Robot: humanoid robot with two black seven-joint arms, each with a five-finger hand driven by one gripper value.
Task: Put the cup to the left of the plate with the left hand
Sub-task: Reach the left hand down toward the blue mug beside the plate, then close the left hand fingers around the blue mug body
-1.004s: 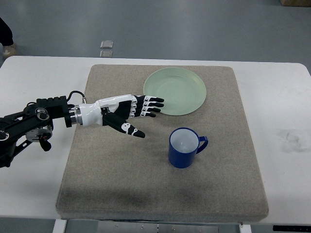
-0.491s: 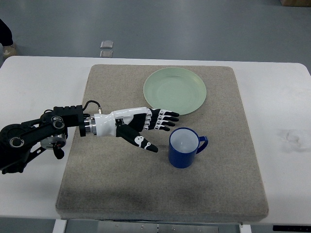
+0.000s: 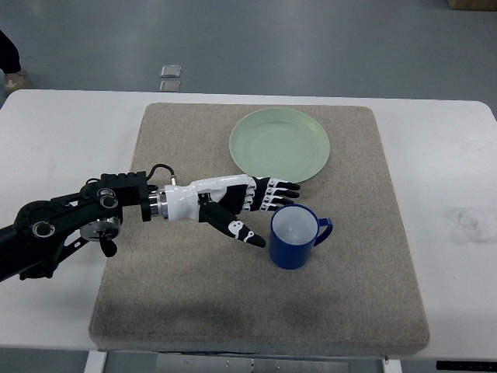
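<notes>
Since the earlier frames, left hand (image 3: 247, 208) has advanced rightward across the mat toward the cup; cup and plate unmoved. Hand now just beside the cup's left wall, fingers (image 3: 278, 193) spread apart and extended, thumb low and splayed, nothing held. Contact with the cup: cannot tell, looks a hair short.

Blue cup (image 3: 293, 236) stands upright on the grey mat (image 3: 194, 311), nearer the mat's front edge than the green plate (image 3: 279, 145) and slightly right of the plate's centre; handle points toward the right edge. Plate sits by the mat's back edge. Target spot, mat left of plate, is bare.

Risks, judged:
- fingers riding high near the rim; closing there could tip the cup or nudge it rightward before the grip seats
- thumb may slide under-centre, giving a loose pinch and a slip in carry
- path to target runs near the plate rim; a low carry could knock it

Surface: white worktop (image 3: 46, 140), padded mat over its middle. Room: grey floor beyond the back edge, small floor plates (image 3: 170, 76) there. Right arm not in view
</notes>
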